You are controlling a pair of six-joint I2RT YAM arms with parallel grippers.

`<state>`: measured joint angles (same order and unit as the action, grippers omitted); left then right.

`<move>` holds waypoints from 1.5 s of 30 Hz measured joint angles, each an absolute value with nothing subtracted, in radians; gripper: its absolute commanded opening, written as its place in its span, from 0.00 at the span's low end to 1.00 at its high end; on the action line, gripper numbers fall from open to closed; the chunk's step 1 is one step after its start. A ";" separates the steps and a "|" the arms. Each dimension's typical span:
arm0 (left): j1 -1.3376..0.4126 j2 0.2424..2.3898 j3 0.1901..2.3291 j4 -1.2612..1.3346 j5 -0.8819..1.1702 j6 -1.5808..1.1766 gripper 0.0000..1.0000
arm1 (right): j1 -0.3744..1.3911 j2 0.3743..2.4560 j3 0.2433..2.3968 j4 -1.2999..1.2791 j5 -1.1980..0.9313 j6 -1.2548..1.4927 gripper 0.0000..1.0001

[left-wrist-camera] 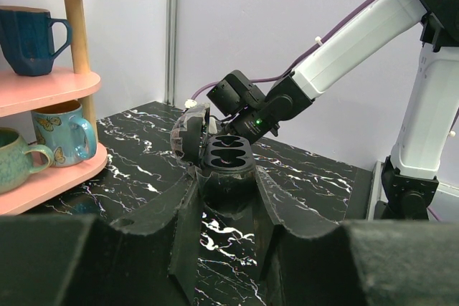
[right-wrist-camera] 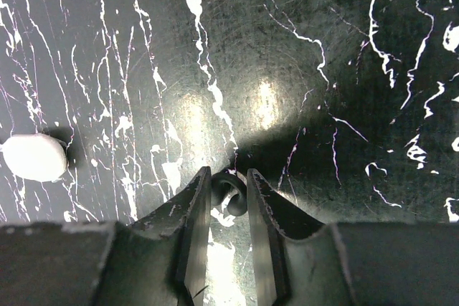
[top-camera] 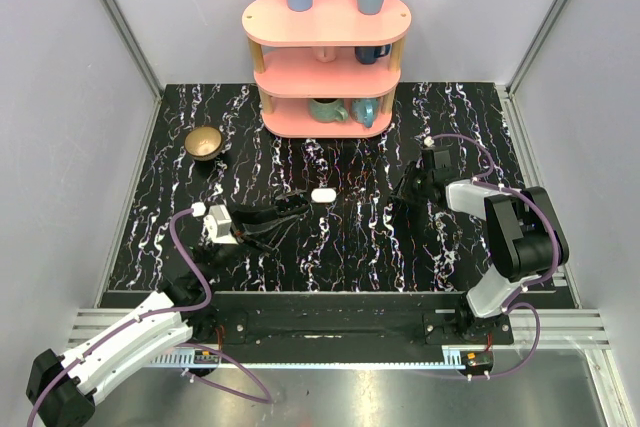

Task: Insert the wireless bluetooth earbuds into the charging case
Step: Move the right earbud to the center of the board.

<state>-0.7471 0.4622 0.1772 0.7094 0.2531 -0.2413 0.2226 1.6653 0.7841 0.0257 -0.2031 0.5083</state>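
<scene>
Open charging case (left-wrist-camera: 231, 168), sockets (left-wrist-camera: 229, 142) empty, clamped in left jaws; right jaws pinching one earbud (right-wrist-camera: 228, 193).

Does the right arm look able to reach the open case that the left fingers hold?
Probably yes. Only a small white object on the marble table lies between the right arm and the charging case, whose lid stands open.

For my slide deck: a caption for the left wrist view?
Left gripper shut on the open dark charging case, right arm beyond.
</scene>
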 measured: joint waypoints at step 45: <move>-0.747 0.460 0.177 0.712 0.249 -0.245 0.00 | 0.243 1.630 0.753 0.017 -0.299 0.470 0.25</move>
<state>-0.7471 0.4603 0.1768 0.7124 0.2489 -0.2455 0.2428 1.6299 0.7532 0.0166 -0.2985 0.4702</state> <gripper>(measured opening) 0.339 0.245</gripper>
